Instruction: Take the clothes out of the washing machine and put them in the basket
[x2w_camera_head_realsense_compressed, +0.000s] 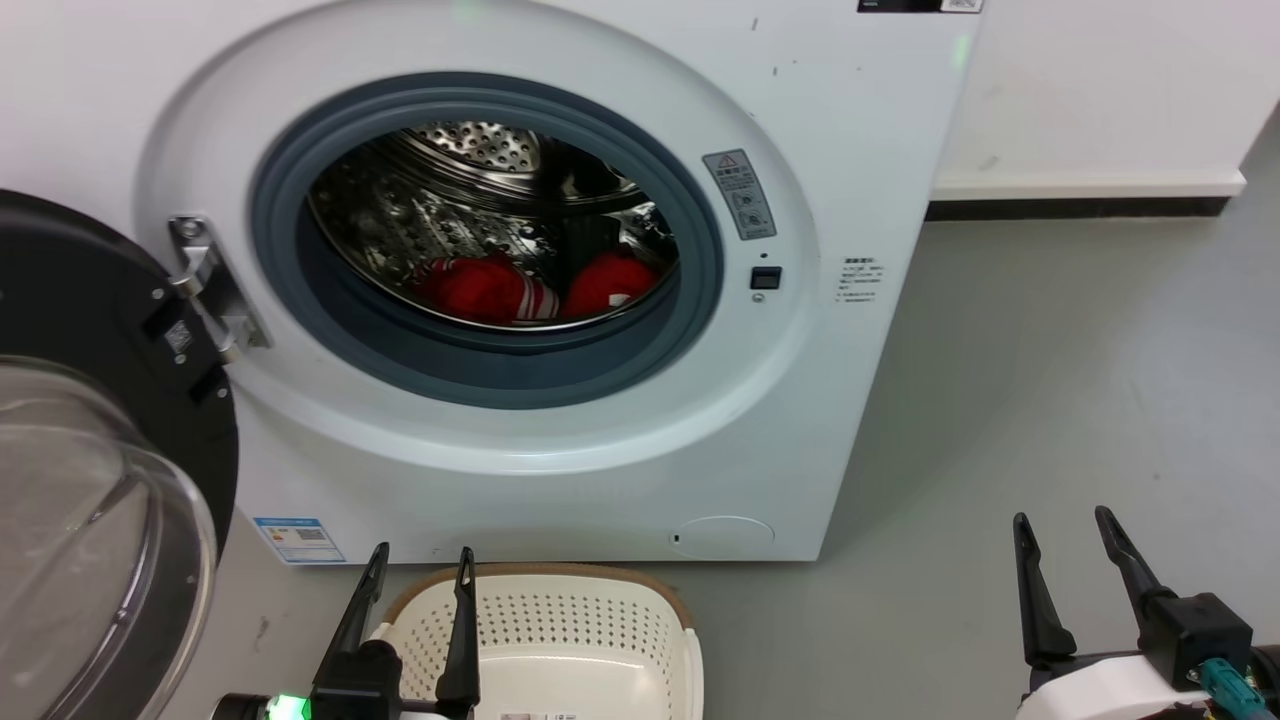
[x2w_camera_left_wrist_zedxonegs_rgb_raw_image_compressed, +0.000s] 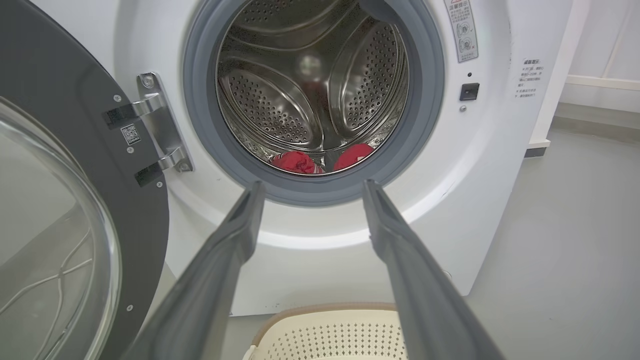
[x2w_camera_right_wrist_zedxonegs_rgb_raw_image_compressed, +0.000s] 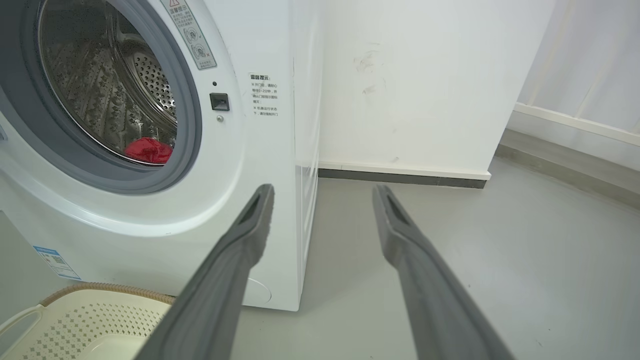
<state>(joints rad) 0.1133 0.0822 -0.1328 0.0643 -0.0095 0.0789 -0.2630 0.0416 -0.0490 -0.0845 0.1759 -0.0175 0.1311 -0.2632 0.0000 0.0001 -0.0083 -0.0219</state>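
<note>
clothes (x2w_camera_head_realsense_compressed: 487, 288) in washing machine (x2w_camera_head_realsense_compressed: 820, 400); basket (x2w_camera_head_realsense_compressed: 560, 625) in front

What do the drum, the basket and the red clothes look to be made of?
The drum looks like polished steel: mirror-bright, perforated. The basket looks like matte cream plastic with moulded holes; its brown rim seems woven-look, possibly moulded too. The clothes look like soft, fuzzy red fabric, bunched in folds.

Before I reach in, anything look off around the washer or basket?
Nothing stands out. The washing machine door is swung open, the clothes lie low in the drum, the basket sits upright below, and the left gripper and right gripper are open.
</note>
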